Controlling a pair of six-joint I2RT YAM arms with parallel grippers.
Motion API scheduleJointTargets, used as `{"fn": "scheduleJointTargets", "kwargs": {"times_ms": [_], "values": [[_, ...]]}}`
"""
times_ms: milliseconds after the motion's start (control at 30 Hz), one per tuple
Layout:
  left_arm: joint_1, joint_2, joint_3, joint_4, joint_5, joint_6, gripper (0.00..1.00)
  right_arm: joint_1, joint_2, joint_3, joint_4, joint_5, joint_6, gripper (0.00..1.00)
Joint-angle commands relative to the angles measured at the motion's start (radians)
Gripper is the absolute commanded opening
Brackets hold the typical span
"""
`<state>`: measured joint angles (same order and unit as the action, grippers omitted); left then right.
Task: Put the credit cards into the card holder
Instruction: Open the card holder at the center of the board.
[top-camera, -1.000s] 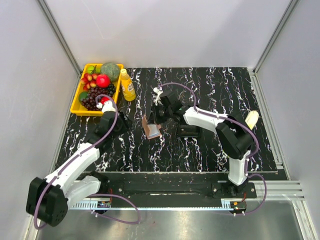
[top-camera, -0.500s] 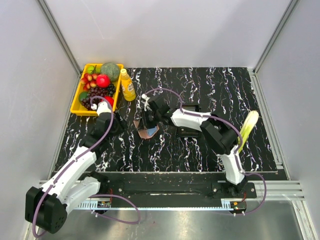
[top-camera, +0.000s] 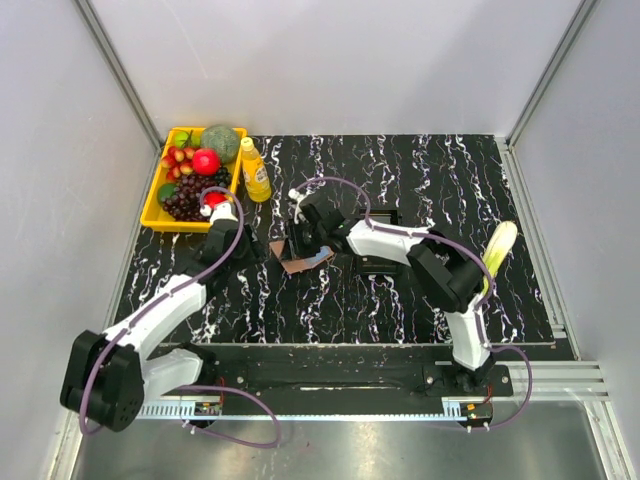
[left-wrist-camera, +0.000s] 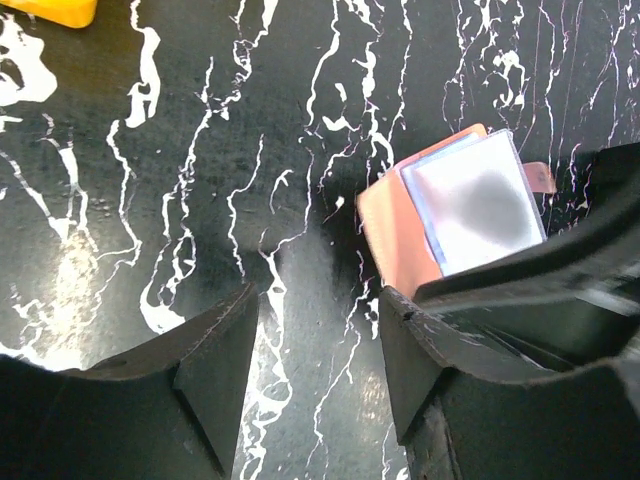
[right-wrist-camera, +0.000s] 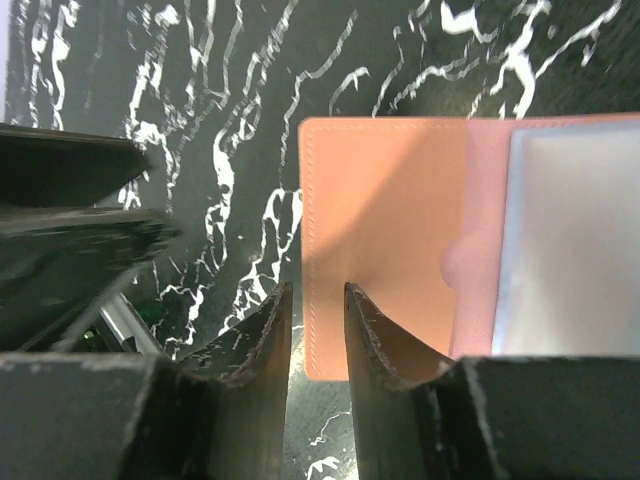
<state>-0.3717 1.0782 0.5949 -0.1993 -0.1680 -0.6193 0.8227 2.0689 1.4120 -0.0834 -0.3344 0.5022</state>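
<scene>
The tan card holder (top-camera: 298, 264) lies open and flat on the black marble table (top-camera: 330, 310). A pale bluish credit card (left-wrist-camera: 475, 200) rests on its inner right half, also seen in the right wrist view as the card (right-wrist-camera: 575, 240) beside the tan flap (right-wrist-camera: 380, 220). My right gripper (right-wrist-camera: 318, 300) hovers over the holder's left edge, jaws parted by a narrow gap and gripping nothing. My left gripper (left-wrist-camera: 320, 320) stands open over bare table just left of the holder (left-wrist-camera: 395, 230), nothing between its fingers. Any dark cards are out of view.
A yellow tray (top-camera: 152, 215) of fruit sits at the back left with a yellow bottle (top-camera: 255, 170) beside it. A black open box (top-camera: 377, 264) lies partly under the right arm. A pale banana-like item (top-camera: 500, 245) lies at the right.
The card holder went from standing upright to lying open and flat. The right gripper moved left with it and its jaws have parted. The left gripper edged closer.
</scene>
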Motion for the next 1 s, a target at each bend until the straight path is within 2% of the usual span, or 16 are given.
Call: {"fn": "scheduleJointTargets", "kwargs": {"times_ms": [0,133,300,400,467,567,767,967], "values": [[0.005,0.083,-0.007,0.139,0.056,-0.031,0.55,0.000,-0.118,-0.007,0.050,0.078,-0.044,0.33],[0.007,0.143,0.000,0.193,0.085,-0.063,0.52,-0.013,-0.081,-0.002,0.008,0.078,-0.047,0.34],[0.008,0.121,0.005,0.230,0.094,-0.076,0.52,-0.020,-0.026,-0.016,0.010,0.063,-0.031,0.33],[0.007,0.112,0.010,0.227,0.088,-0.076,0.52,-0.023,-0.024,-0.022,0.019,0.064,-0.030,0.30],[0.010,0.114,0.014,0.222,0.100,-0.076,0.52,-0.028,-0.017,-0.027,0.020,0.066,-0.033,0.25],[0.008,0.130,0.010,0.239,0.133,-0.076,0.50,-0.036,-0.018,-0.034,0.022,0.066,-0.030,0.25],[0.008,0.238,-0.004,0.349,0.232,-0.120,0.43,-0.048,-0.032,-0.048,0.036,0.060,-0.025,0.25],[0.008,0.325,0.011,0.416,0.259,-0.128,0.40,-0.050,-0.029,-0.054,0.036,0.061,-0.027,0.25]]}}
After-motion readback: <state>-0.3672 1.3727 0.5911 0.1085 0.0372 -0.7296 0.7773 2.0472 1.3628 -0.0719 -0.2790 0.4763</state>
